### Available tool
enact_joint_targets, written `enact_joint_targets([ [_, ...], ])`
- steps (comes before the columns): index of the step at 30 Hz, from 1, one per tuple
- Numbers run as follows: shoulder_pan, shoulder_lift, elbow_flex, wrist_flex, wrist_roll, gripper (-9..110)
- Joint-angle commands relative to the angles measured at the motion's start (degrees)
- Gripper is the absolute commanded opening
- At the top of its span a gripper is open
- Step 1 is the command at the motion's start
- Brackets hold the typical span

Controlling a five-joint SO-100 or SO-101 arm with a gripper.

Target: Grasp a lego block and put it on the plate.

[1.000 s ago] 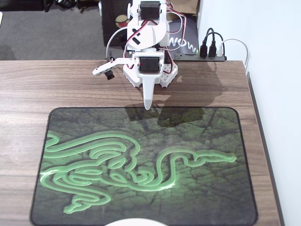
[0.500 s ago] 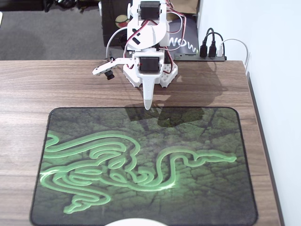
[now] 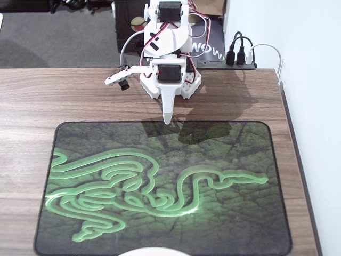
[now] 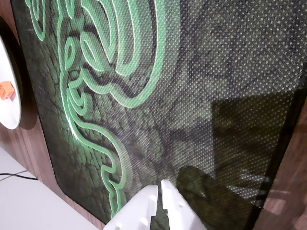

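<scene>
The white jaws (image 4: 159,188) are almost shut with nothing between them, hanging over the far edge of the dark mat (image 3: 224,213) with the green snake picture on the wooden tabletop (image 3: 64,96), while the small orange lego block (image 4: 5,90) already sits on the white plate (image 4: 10,115).

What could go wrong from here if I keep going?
The lego block already lies on the plate, so another grasp attempt would undo a finished job. The hand looks shut and empty above the mouse mat. In the fixed view only a sliver of plate shows at the bottom edge and the block is out of frame, so guiding by that view is risky.
</scene>
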Motion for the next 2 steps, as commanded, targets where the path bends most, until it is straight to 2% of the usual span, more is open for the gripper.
enact_joint_targets([
  [1,0.0,0.18,-0.18,0.09,-0.18,1],
  [2,0.0,0.18,-0.18,0.09,-0.18,1],
])
